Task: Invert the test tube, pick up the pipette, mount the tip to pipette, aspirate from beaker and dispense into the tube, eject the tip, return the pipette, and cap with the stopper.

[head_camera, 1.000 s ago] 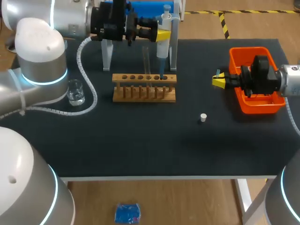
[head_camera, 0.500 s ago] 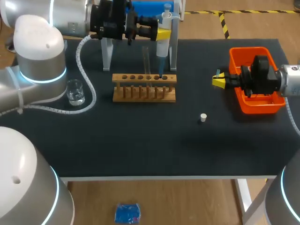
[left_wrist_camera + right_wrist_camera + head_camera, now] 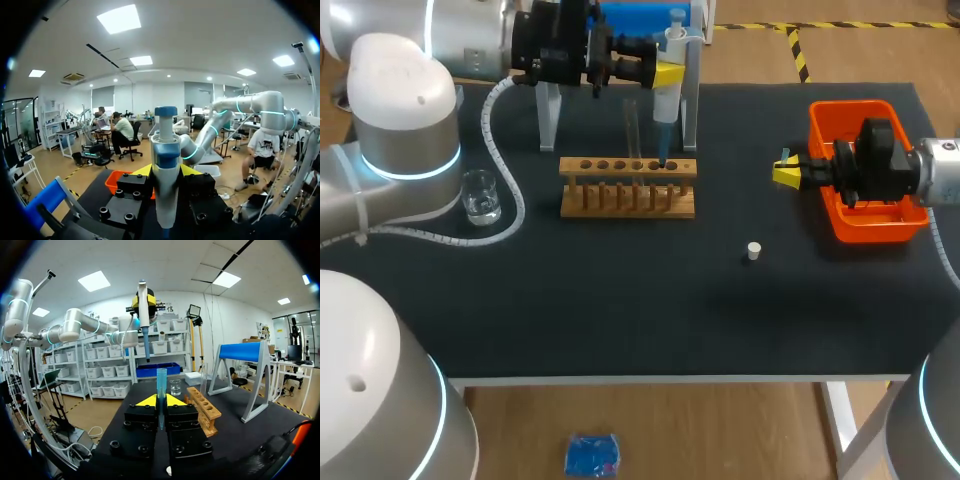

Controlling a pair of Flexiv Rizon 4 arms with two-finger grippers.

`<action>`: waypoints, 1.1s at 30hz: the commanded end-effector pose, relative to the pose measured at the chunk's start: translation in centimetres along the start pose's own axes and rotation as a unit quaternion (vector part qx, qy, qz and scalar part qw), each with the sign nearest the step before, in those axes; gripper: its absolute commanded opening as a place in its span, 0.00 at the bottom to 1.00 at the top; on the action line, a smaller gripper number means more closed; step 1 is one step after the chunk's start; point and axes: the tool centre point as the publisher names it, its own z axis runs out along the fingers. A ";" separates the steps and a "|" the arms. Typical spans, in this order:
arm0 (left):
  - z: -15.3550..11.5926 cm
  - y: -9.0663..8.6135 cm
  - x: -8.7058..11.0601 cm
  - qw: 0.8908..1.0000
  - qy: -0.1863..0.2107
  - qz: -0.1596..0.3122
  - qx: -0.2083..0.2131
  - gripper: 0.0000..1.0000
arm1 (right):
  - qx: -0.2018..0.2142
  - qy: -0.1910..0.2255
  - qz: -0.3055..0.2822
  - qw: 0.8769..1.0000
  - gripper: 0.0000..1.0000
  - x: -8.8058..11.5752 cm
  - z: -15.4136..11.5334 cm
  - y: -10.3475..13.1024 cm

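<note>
- While the glass beaker [image 3: 480,196] waits at the left of the table [image 3: 620,310] with clear liquid in it, I judge that aspirating is a later step and not the one in hand.
- My left claw [image 3: 665,73] is closed round the body of the pipette [image 3: 667,98], one finger on each side. It holds the pipette upright and clear of the table, just in front of the blue-topped stand [image 3: 549,118]. Seen from above, the pipette's lower end lines up with the right end of the wooden rack [image 3: 628,190].
- One clear test tube [image 3: 631,125] stands upright in the rack, near that lower end. I cannot tell whether it holds anything.
- The white stopper [image 3: 753,250] lies alone on the table between the rack and my right arm, so capping is not yet done.
- My right claw [image 3: 160,401] is almost fully closed, pinching a blue pipette tip [image 3: 161,382] upright between its fingers. It sits just beside the orange bin [image 3: 848,106], well apart from the pipette.
- The step in hand looks like mounting: the pipette and the tip are each gripped but not joined.
- The next move calls for bringing the two onto one vertical line, with the pipette's end over the tip's open mouth. Then I press straight down, with neither grip letting its piece tilt.
</note>
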 end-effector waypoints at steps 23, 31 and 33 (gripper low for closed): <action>0.0 0.0 0.1 1.000 -0.001 0.001 0.002 0.00 | 0.051 0.041 -0.200 0.978 0.00 0.4 8.5 1.1; 0.0 0.0 0.1 1.000 -0.001 0.001 0.002 0.00 | 0.068 0.066 -0.257 0.962 0.00 0.9 10.5 0.4; 0.0 0.0 0.1 1.000 -0.001 0.001 0.002 0.00 | 0.070 0.072 -0.266 0.959 0.00 1.0 10.9 0.1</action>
